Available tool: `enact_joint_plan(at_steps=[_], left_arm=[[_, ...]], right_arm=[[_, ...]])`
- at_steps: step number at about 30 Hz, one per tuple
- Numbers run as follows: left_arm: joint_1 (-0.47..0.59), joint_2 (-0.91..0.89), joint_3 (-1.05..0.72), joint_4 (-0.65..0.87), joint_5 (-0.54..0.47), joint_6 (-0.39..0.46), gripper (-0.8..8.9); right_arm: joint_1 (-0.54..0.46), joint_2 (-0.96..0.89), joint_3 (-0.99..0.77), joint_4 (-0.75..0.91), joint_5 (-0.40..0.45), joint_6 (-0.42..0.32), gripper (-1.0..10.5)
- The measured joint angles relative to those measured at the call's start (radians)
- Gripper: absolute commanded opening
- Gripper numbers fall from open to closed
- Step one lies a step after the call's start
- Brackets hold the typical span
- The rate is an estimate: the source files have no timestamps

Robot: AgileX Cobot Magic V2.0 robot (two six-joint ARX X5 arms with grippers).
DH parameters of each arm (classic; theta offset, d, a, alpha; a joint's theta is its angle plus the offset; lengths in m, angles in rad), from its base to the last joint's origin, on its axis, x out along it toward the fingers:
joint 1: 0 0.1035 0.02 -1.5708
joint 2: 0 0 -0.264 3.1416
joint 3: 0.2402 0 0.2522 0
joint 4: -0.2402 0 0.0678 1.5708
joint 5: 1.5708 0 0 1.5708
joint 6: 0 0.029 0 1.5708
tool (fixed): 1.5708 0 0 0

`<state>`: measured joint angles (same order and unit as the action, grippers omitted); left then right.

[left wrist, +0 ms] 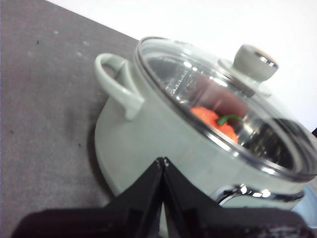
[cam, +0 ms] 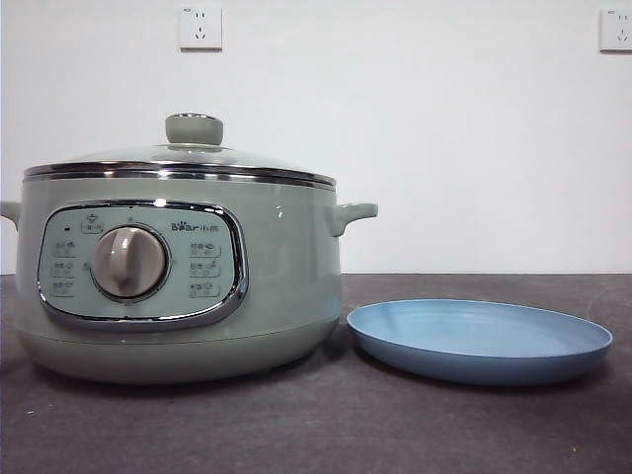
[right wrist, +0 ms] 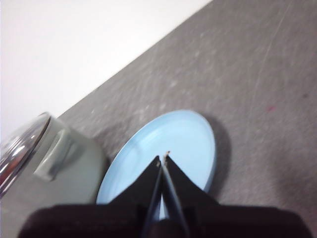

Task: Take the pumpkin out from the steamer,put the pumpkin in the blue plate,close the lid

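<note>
Left gripper (left wrist: 162,161): jaws pressed together, empty, aimed at the steamer (left wrist: 148,144) just ahead. Beyond the tips, under the seated lid (left wrist: 208,94): the pumpkin (left wrist: 213,119). Right gripper (right wrist: 163,157): jaws together, empty, above the blue plate (right wrist: 188,134) on the counter (right wrist: 257,89).

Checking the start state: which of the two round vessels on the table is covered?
The steamer: its glass lid sits on the rim, pumpkin inside. The blue plate beside it lies open and bare.

A plain white wall (cam: 444,148) is standing behind a dark grey table (cam: 326,425), whose surface is showing faint scuffs and pale marks. Two white wall sockets (cam: 199,27) are sitting high up, one (cam: 616,30) at the right edge. Even light is falling across everything.
</note>
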<state>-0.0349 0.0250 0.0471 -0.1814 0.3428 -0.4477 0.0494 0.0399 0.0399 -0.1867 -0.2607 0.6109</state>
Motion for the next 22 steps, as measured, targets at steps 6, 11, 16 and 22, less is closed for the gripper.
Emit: enact_joint_plan(at_steps=[6, 11, 16, 22], left_arm=[[0.000, 0.079, 0.113, -0.029, -0.005, 0.000, -0.08], [0.000, 0.203, 0.198, -0.035, -0.009, 0.001, -0.08], [0.000, 0.323, 0.303, -0.034, 0.000, 0.039, -0.08], [0.000, 0.453, 0.442, -0.035, 0.001, 0.160, -0.08]], right_arm=[[0.000, 0.060, 0.093, -0.055, -0.027, 0.014, -0.2], [0.000, 0.138, 0.183, -0.090, -0.028, 0.010, -0.2], [0.000, 0.233, 0.292, -0.092, -0.028, -0.038, -0.2], [0.000, 0.357, 0.435, -0.094, -0.028, -0.140, -0.2]])
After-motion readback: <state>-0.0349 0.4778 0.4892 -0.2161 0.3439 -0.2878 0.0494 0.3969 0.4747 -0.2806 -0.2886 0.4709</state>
